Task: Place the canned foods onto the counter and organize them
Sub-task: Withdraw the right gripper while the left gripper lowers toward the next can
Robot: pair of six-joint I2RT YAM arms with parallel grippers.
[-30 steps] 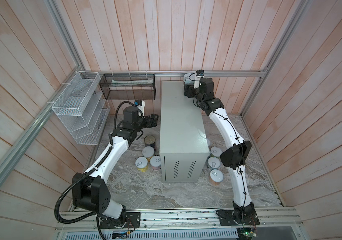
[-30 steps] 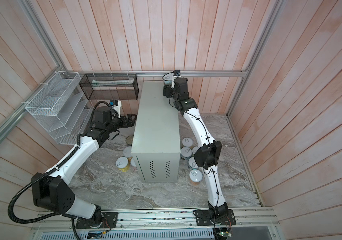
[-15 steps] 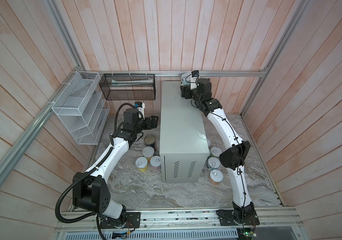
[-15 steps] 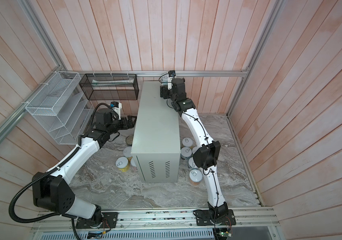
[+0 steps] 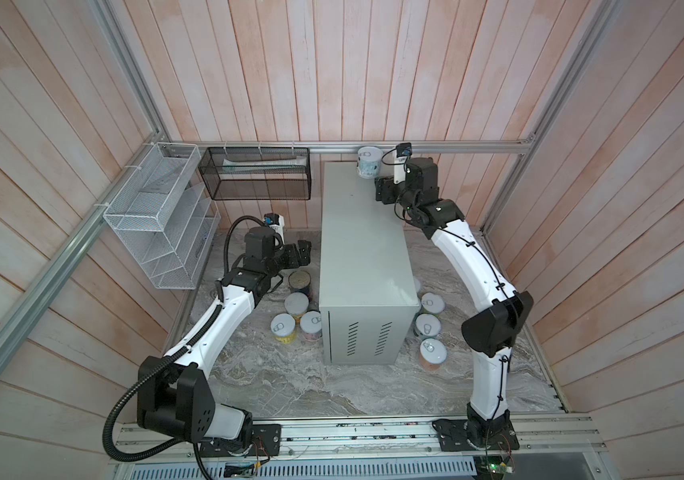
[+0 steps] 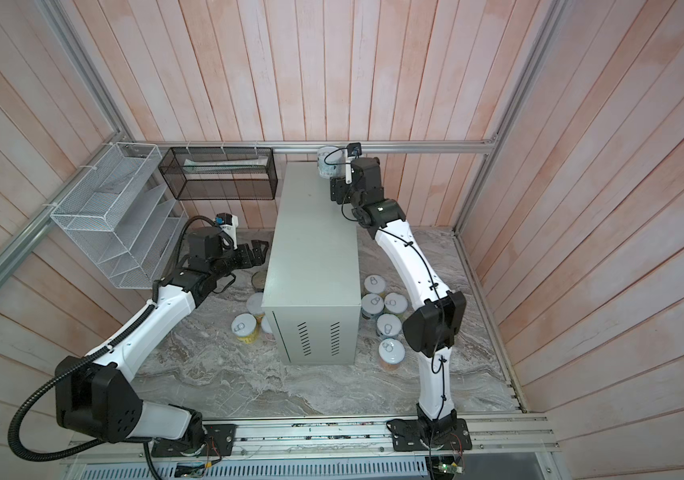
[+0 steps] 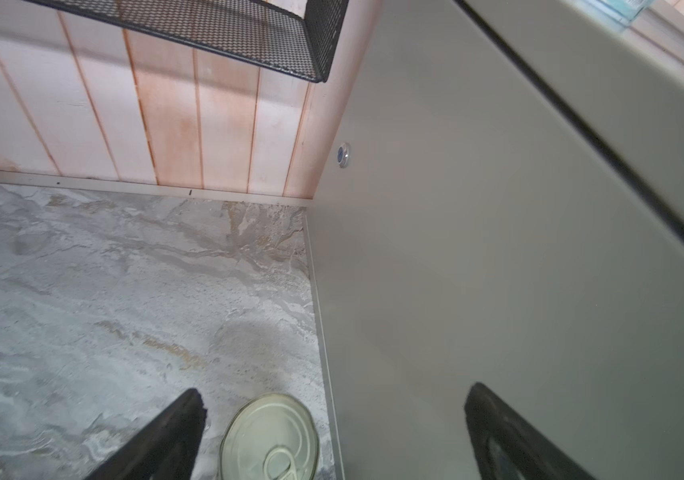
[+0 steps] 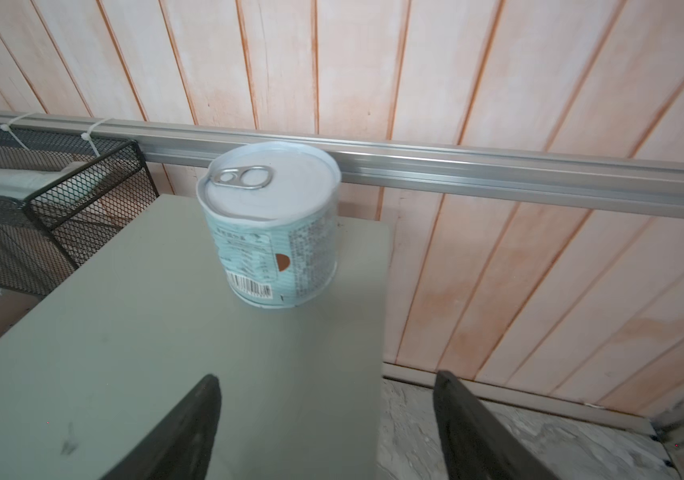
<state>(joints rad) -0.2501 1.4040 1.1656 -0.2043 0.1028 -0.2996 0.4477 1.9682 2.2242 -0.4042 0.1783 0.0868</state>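
Pale-blue tin (image 8: 269, 224) stood upright on the far right corner of the counter (image 5: 363, 249), close to its back edge and apart from the right gripper (image 8: 325, 376), whose jaws were parted and empty just short of it. No other can stood on the flat top. The other canned foods (image 5: 296, 305) stood on the marble surface (image 5: 290, 382), some along the counter's left side and some along its right. The left gripper (image 7: 334, 390) hung spread wide and empty over the taller tin (image 7: 269, 440), which stood just beside the counter's left wall. Judged step: the first placement was done and the right gripper was drawing back. The next move would call for drawing both arms back toward the front, leaving the taller tin standing ungripped.
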